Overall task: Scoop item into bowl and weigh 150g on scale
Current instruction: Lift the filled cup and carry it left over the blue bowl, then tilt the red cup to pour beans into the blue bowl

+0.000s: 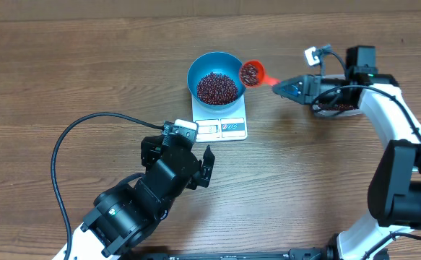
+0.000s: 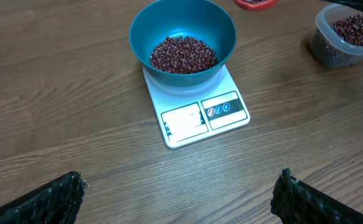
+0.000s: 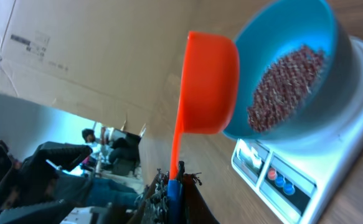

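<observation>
Beans [image 1: 218,87] heaped in blue bowl [image 1: 198,67]; bowl sits on white scale [image 1: 221,128], on counter [image 1: 87,65] ahead of left claw [image 2: 180,198], well apart from it; display end of scale faces left claw; left claw spread wide, gripping nothing; right claw [image 1: 281,87] clamped tight on handle of orange scoop [image 1: 252,73]; scoop cup juts beyond claw tips, loaded with beans, at bowl's rim; contact with rim unclear; clear tub [image 2: 330,53] of beans sits behind right claw, partly hidden by its arm.
</observation>
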You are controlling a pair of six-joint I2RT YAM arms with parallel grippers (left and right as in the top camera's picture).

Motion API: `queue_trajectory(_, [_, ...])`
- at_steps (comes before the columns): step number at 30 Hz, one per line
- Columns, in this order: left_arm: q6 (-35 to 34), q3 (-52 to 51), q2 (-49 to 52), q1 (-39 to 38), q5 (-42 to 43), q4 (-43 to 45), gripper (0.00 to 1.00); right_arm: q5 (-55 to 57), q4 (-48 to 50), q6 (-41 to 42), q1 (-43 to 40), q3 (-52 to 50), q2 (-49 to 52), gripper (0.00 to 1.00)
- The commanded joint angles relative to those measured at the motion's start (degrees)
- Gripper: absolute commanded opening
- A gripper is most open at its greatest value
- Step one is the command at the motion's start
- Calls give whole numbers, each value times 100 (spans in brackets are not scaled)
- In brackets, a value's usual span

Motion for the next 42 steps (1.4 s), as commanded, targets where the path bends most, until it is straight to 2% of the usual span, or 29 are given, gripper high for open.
queue_trajectory(1, [-81, -46, 9, 31, 24, 17, 100, -9, 444, 901, 190, -28, 9, 4])
queue_trajectory(6, [-81, -46, 9, 31, 24, 17, 100, 540, 1200, 1598, 426, -28, 9, 4])
queue_trajectory(12, [-81, -46, 9, 31, 24, 33, 99, 1613, 1388, 1445, 686, -28, 9, 4])
queue_trajectory(25, [-79, -46, 9, 31, 0, 33, 100, 2109, 1541, -1775, 1056, -26, 7, 4])
queue_trajectory(33, [-79, -46, 9, 31, 0, 37, 100, 3139, 1552, -2929, 1058, -26, 7, 4])
queue_trajectory(38, [-79, -46, 9, 31, 2, 35, 100, 3303, 1558, -3995, 1058, -24, 7, 4])
queue_trajectory(42, [-79, -46, 9, 31, 2, 37, 100, 3296, 1574, -4472, 1060, -15, 0, 4])
